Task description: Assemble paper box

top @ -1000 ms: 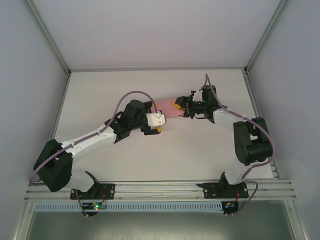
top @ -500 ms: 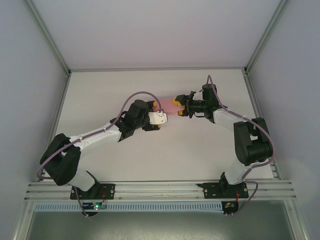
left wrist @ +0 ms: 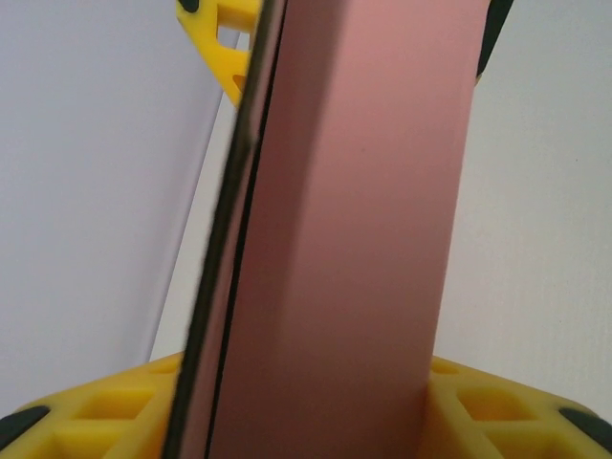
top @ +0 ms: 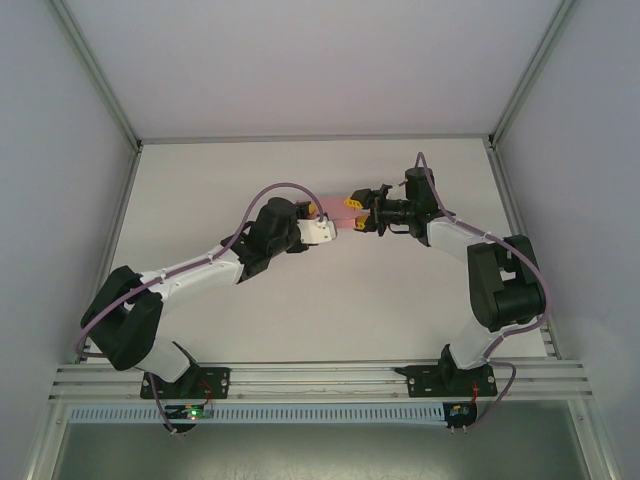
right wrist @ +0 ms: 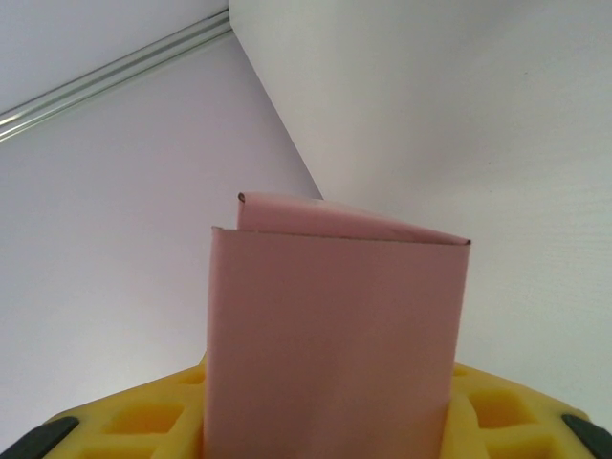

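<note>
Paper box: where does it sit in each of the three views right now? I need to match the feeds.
Top external: the box is at centre, held between the left gripper and the right gripper.
Left wrist: a tall pink band up the middle, seen partly edge-on.
Right wrist: lower centre, broad face toward the camera.
Shared landmark: the yellow fingers flanking the box.

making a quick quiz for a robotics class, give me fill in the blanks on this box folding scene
The paper box is coloured ____. The number of pincers shut on it is ____: the left pincer and the right pincer. The right pincer's fingers are coloured ____.
Missing words: pink; two; yellow.
</note>
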`<state>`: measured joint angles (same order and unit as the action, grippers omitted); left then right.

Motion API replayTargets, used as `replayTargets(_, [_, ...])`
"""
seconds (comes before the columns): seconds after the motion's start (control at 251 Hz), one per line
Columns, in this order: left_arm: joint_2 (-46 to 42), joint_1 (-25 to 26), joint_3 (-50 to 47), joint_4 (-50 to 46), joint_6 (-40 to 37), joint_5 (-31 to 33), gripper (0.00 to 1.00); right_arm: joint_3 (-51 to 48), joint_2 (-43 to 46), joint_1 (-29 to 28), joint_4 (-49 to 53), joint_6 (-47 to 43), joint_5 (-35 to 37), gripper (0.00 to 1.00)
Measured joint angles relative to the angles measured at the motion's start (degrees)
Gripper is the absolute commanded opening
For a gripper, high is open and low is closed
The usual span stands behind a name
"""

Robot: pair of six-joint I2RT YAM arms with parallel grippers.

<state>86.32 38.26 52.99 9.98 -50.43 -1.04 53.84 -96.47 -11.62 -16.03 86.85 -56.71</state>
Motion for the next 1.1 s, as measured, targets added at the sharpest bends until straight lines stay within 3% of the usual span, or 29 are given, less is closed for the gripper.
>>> replayTargets(0.16, [0.2, 0.0, 0.1, 0.0, -0.2, -0.2, 0.34, -0.1, 0.0, 0.0, 0.4, -0.2, 0.0, 0.29])
replayTargets(0.231, [0.2, 0.0, 0.1, -0.1, -0.2, -0.4, 0.29, -0.1, 0.2, 0.0, 1.4, -1.0, 0.0, 0.56])
replayTargets(0.263, [0.2, 0.0, 0.1, -0.1, -0.1, -0.6, 0.29, -0.1, 0.4, 0.0, 2.2, -1.6, 0.1, 0.77])
replayTargets(0.275, [0.2, 0.0, 0.1, -0.1, 0.0, -0.7, 0.28, -0.1, 0.5, 0.0, 2.4, -2.1, 0.0, 0.93])
replayTargets(0.291, [0.2, 0.0, 0.1, -0.1, 0.1, -0.8, 0.27, -0.1, 0.5, 0.0, 2.9, -2.3, 0.1, 0.98])
replayTargets(0.551, [0.2, 0.0, 0.1, -0.9, 1.7, -2.5, 0.23, -0.1, 4.0, 1.3, 5.6, -6.7, 1.0, 0.98])
replayTargets(0.718, [0.1, -0.1, 0.5, -4.3, 3.3, -4.6, 0.23, -0.5, 7.7, 6.3, 7.6, -9.3, 4.2, 0.98])
replayTargets(0.918, [0.1, -1.8, 3.4, -13.7, 5.0, -9.2, 0.22, 2.4, 15.2, 12.0, 18.9, -24.4, 12.7, 0.98])
replayTargets(1.097, [0.1, -4.0, 7.3, -22.2, 6.1, -13.5, 0.23, 2.3, 22.6, 12.2, 19.7, -40.2, 20.4, 0.98])
